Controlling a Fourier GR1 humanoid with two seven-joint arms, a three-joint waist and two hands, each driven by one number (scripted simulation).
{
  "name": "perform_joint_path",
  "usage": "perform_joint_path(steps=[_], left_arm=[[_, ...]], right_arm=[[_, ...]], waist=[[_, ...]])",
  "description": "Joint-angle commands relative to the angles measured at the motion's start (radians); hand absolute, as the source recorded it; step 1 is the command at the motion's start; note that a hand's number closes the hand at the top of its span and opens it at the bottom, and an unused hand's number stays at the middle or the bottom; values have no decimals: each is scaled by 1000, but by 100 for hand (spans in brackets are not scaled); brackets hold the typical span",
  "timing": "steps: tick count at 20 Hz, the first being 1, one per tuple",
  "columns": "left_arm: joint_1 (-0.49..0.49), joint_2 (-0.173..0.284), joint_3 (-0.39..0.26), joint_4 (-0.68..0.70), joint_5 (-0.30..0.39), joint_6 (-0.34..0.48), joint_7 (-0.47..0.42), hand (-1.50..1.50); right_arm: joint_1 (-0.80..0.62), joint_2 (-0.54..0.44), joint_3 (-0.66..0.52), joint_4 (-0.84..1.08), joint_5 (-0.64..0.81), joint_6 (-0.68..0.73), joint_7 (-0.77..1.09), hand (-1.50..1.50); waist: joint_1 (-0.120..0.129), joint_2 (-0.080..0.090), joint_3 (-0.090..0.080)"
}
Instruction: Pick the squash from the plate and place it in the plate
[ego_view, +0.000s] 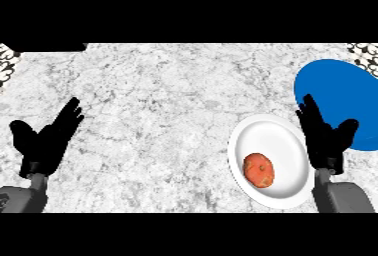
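Observation:
An orange squash lies on the white plate at the lower right of the counter. Behind and to the right of it sits a blue plate, bare on top. My right hand stands open with fingers up, over the right rim of the white plate and the lower left edge of the blue one, a little right of the squash and not touching it. At the left side my left hand is open too, fingers up, far from both plates.
The counter top is grey-white marble. Patterned patches show at the top left corner and top right corner.

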Motion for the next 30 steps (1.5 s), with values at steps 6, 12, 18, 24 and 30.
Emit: perform_joint_path(steps=[6,12,18,24,30], left_arm=[[36,-114,-66,62,-14,46,43,0],[77,-208,-132,13,-38,62,14,0],[111,-231,-133,-40,-67,77,62,0],[89,-209,-94,8,-38,30,51,0],[107,-173,-54,-5,-19,-7,60,0]], right_arm=[[-278,-155,-85,-47,-241,447,-164,150],[-204,-187,-181,346,-35,350,-588,-150],[-233,-289,-190,495,-14,580,-748,-150],[-197,-447,-32,392,174,664,-667,-150],[-184,-521,64,241,275,729,-585,-150]], waist=[[48,-34,5],[40,-34,3],[26,-43,0],[21,-45,-2],[11,-48,-2]])
